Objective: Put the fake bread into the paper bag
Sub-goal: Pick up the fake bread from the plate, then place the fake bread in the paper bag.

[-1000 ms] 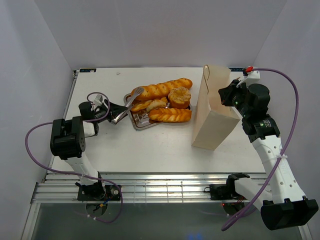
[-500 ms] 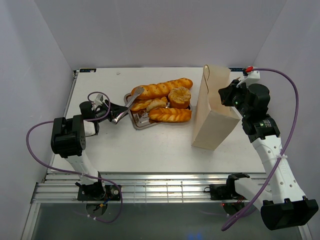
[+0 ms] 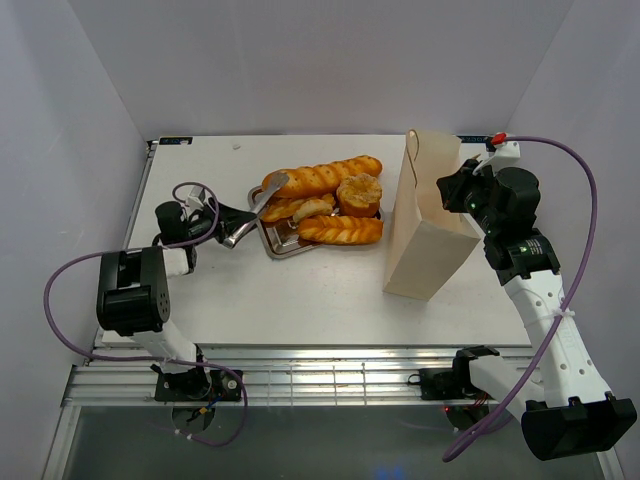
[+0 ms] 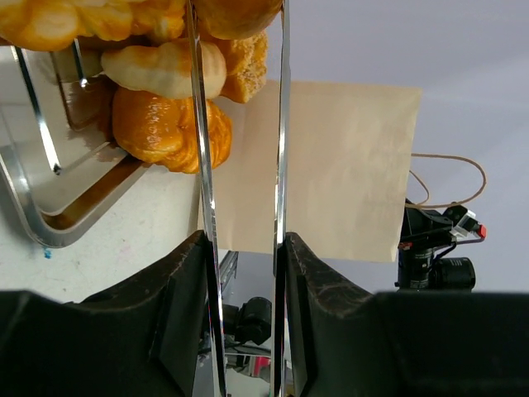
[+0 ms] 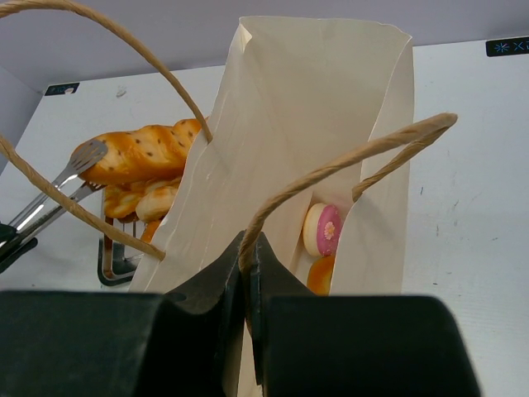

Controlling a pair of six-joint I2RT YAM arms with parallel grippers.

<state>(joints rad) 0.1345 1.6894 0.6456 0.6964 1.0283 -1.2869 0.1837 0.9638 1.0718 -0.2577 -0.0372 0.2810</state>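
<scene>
Bread [image 3: 340,230] is mostly heaped on the tray [image 3: 275,250] mid-tabletop [image 3: 300,290], a bit left of the bag [image 3: 425,250], which stands upright near the right edge. Left end effector [image 4: 241,248] is clamped on the tongs [image 4: 201,165], whose tips sit at the baguette [image 3: 325,177]'s left end; can't tell if they actually pinch it. Right end effector [image 5: 248,252] is closed tight on one string handle [image 5: 347,169], and the bag's mouth gapes open. Inside there's a pink donut [image 5: 322,229] with another orange piece under it.

Tongs [image 4: 281,165] and fake bread [image 4: 157,128] past top edge
</scene>
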